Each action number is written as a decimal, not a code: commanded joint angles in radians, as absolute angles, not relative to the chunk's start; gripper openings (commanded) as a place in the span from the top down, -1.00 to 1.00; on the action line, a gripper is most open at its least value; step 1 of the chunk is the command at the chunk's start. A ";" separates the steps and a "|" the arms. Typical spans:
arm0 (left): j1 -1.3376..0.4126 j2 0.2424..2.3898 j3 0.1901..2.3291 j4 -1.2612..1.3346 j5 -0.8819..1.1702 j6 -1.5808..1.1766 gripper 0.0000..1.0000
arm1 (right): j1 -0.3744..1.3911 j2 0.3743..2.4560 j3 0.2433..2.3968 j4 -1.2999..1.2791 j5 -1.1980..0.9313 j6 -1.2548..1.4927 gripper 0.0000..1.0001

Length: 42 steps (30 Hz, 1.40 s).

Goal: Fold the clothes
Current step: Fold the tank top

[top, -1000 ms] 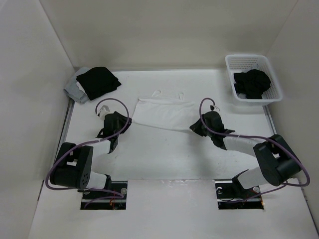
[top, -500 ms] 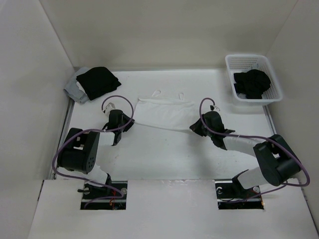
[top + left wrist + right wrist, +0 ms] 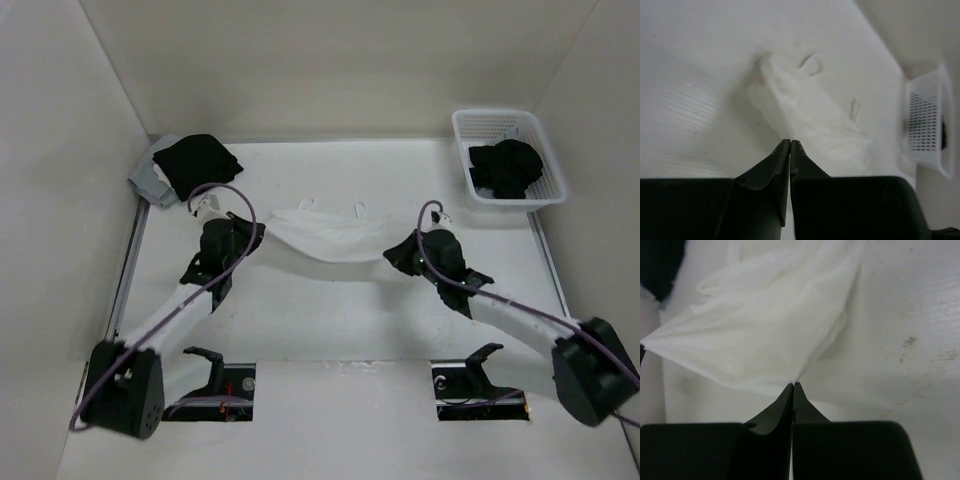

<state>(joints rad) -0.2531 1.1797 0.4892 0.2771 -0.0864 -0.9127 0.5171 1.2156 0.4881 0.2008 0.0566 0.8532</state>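
The clothes, a white thin camisole point(image 3: 325, 236), hang stretched between my two grippers at mid-table and sag in the middle. Its two narrow straps point(image 3: 308, 205) lie on the far side. My left gripper point(image 3: 259, 231) is shut on the camisole's left corner. The left wrist view shows the fingertips point(image 3: 790, 142) pinched together at the edge of the cloth point(image 3: 810, 110). My right gripper point(image 3: 391, 252) is shut on the right corner. In the right wrist view the fabric point(image 3: 765, 325) fans out from its closed tips point(image 3: 793, 385).
A black garment lying on grey cloth point(image 3: 190, 165) sits at the far left corner. A white basket point(image 3: 495, 113) holding dark clothes stands at the far right and also shows as a perforated basket point(image 3: 925, 125) in the left wrist view. Walls enclose the table.
My left gripper has closed on the camisole's left corner. Both arms have stretched out and pulled the corners up, so the flat cloth now hangs between them.
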 commanded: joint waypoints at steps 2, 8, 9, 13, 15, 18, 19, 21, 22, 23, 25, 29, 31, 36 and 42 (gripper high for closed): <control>-0.284 0.851 0.528 0.085 -0.110 -0.885 1.00 | 0.588 0.904 0.511 0.030 0.113 0.815 0.99; -0.327 0.453 0.699 -0.309 -0.135 -0.859 0.99 | 0.780 0.530 0.679 -0.368 0.280 0.804 0.97; -0.334 0.413 0.724 -0.361 -0.149 -0.856 0.98 | 0.815 0.505 0.707 -0.408 0.307 0.808 0.97; -0.338 0.354 0.755 -0.465 -0.172 -0.851 0.96 | 0.927 0.515 0.782 -0.479 0.379 0.825 0.96; -0.340 0.376 0.720 -0.462 -0.161 -0.861 0.95 | 0.950 0.572 0.784 -0.454 0.382 0.816 0.95; -0.340 0.449 0.652 -0.399 -0.150 -0.870 0.95 | 0.892 0.679 0.750 -0.379 0.322 0.796 0.95; -0.335 0.483 0.629 -0.368 -0.150 -0.871 0.95 | 0.848 0.714 0.729 -0.333 0.283 0.793 0.95; -0.323 0.558 0.597 -0.303 -0.150 -0.870 0.94 | 0.739 0.797 0.687 -0.232 0.171 0.782 0.95; -0.314 0.616 0.580 -0.251 -0.150 -0.870 0.94 | 0.675 0.849 0.674 -0.178 0.110 0.779 0.95; -0.303 0.677 0.569 -0.195 -0.147 -0.868 0.94 | 0.612 0.908 0.667 -0.128 0.051 0.779 0.95; -0.277 0.826 0.554 -0.061 -0.152 -0.873 0.94 | 0.524 1.026 0.670 -0.031 -0.024 0.779 0.95; -0.216 1.179 0.610 0.187 -0.158 -0.903 0.95 | 0.411 1.292 0.770 0.076 -0.084 0.765 0.95; -0.200 1.357 0.672 0.273 -0.147 -0.929 0.95 | 0.371 1.434 0.846 0.098 -0.092 0.762 0.94; -0.183 1.639 0.845 0.336 -0.123 -0.957 0.95 | 0.308 1.675 1.000 0.146 -0.121 0.769 0.96; -0.191 1.632 0.861 0.350 -0.113 -0.940 0.95 | 0.285 1.706 1.025 0.164 -0.129 0.772 0.95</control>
